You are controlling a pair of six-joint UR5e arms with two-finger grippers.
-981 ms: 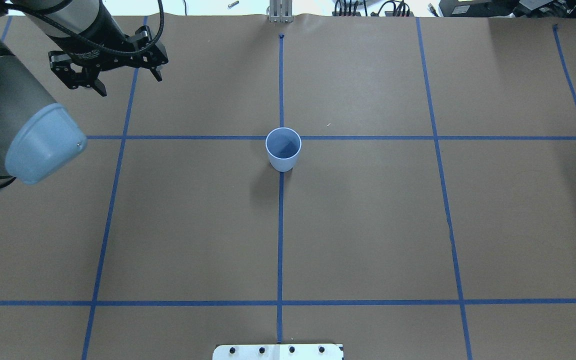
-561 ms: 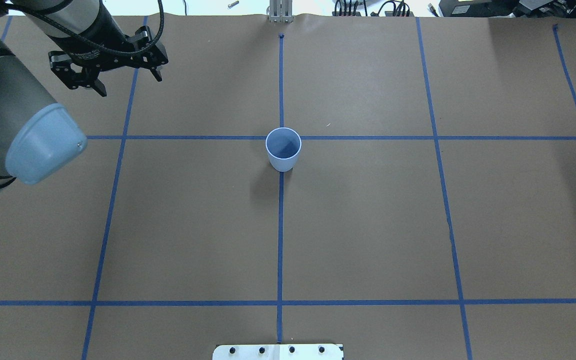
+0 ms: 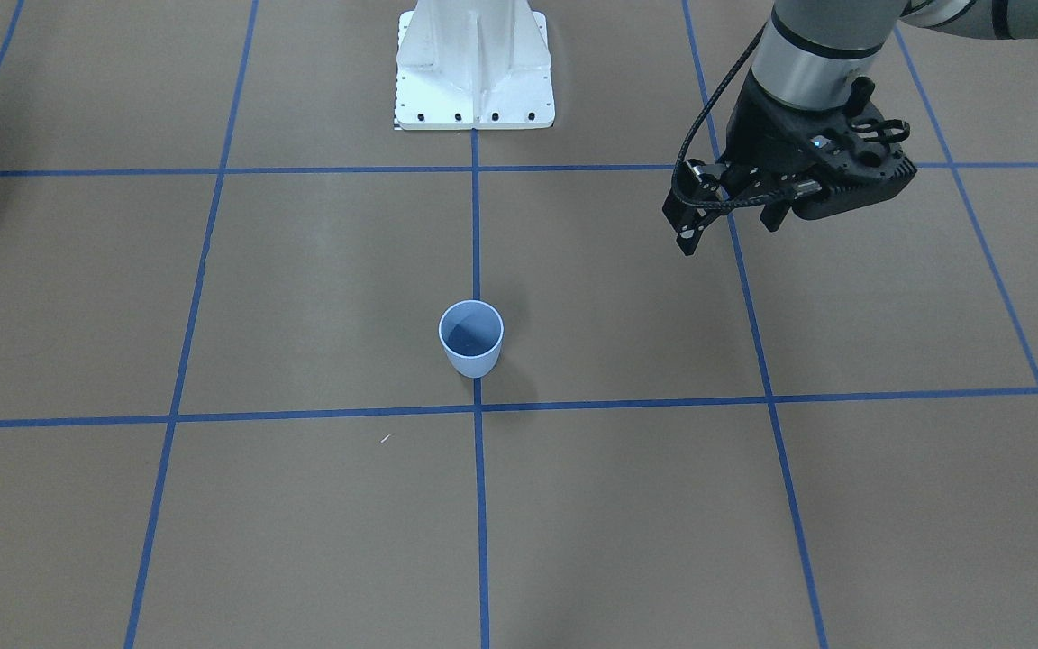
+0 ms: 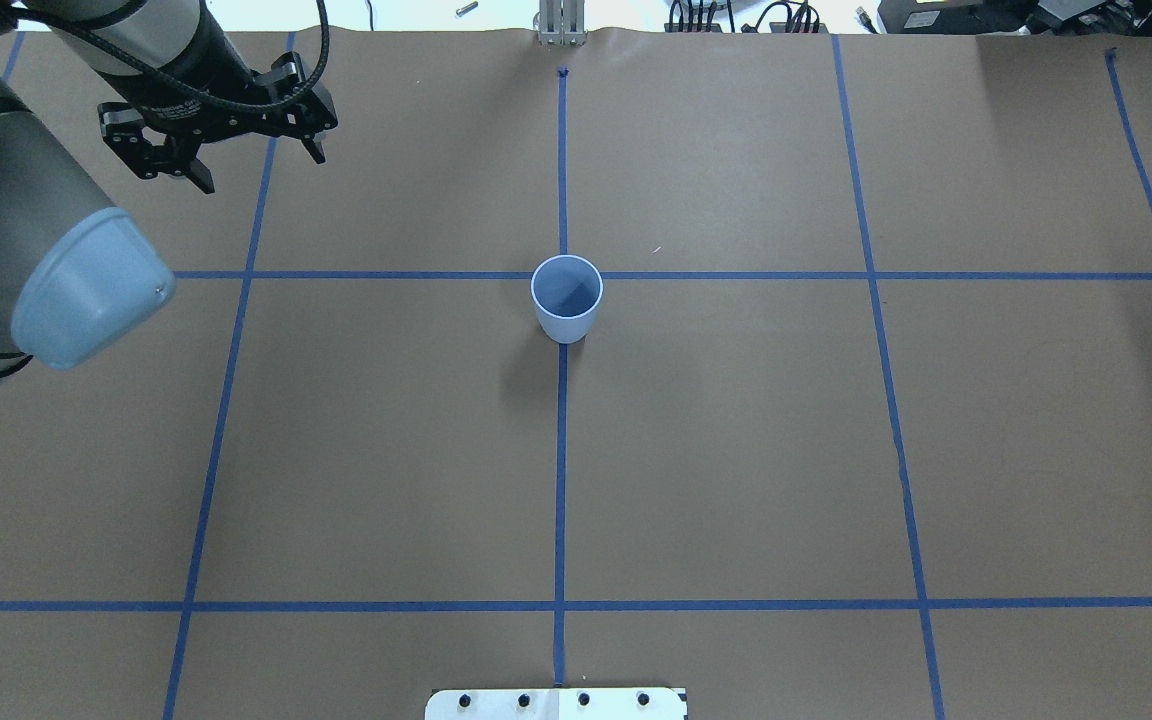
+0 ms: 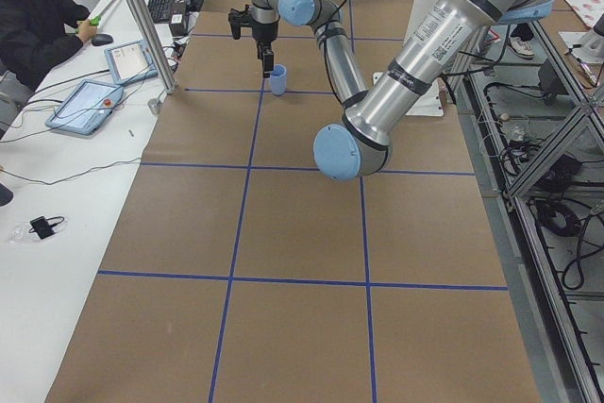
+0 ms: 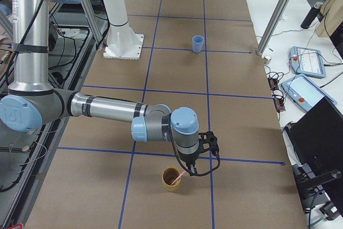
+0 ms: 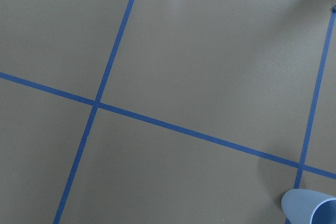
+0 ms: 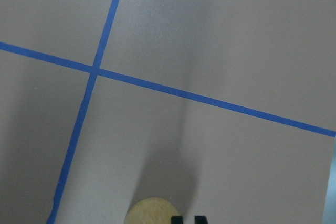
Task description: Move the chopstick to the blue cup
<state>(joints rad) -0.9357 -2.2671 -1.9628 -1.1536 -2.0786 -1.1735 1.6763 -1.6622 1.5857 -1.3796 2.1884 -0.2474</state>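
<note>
A brown paper-covered table (image 4: 736, 450) marked into squares by blue tape carries everything. The grey left arm (image 4: 16, 200) reaches to the far left part of the table, and its black left gripper (image 4: 262, 170) hangs above the paper with its jaws spread wide and nothing between them. The grey right arm (image 6: 107, 110) stretches low along the table's right end, its right gripper (image 6: 190, 172) pointing down just beside a tan round cup (image 6: 171, 179). The light blue plastic cup (image 4: 566, 300) stands upright at the table's centre on a tape crossing, well apart from both grippers. The thin pink chopstick (image 6: 181, 175) leans out of the tan cup, its upper end at the right gripper's fingertips (image 8: 177, 219). These stand close together with a narrow gap; whether they clamp the chopstick cannot be told.
</note>
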